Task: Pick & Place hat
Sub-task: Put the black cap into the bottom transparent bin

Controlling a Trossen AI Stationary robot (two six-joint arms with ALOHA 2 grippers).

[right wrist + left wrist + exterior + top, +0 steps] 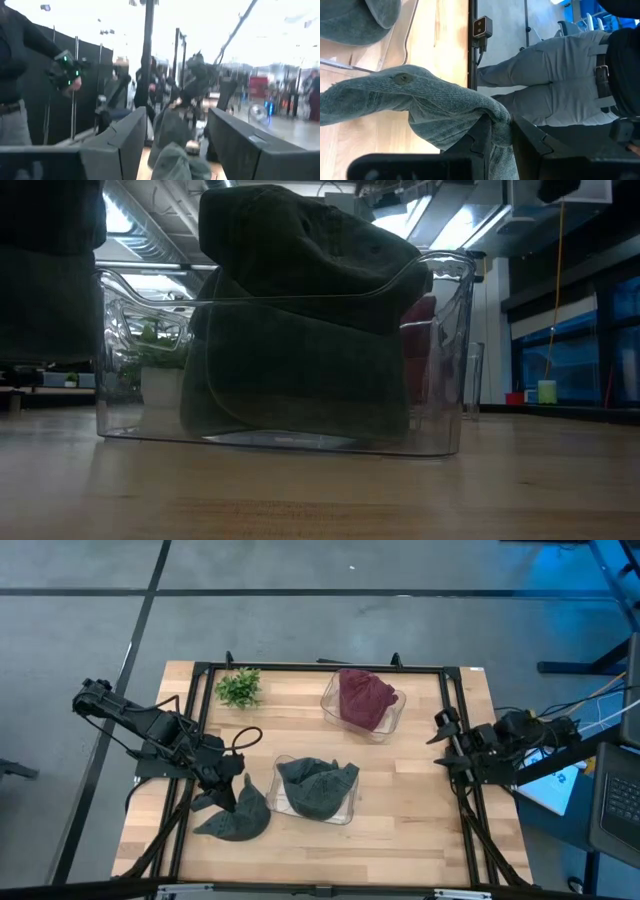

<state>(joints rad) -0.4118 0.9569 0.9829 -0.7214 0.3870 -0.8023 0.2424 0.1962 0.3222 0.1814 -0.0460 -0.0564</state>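
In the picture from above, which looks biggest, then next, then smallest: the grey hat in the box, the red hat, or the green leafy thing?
1. Grey hat in the box, a bit bigger, though close.
2. Red hat.
3. Green leafy thing, clearly smallest.

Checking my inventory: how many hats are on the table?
3: a dark red hat in the far clear bin, a grey hat in the near clear bin, and another grey hat gripped by the left pincer. None seem hidden.

green sprig point(239, 688), person's grey trousers point(555, 80)
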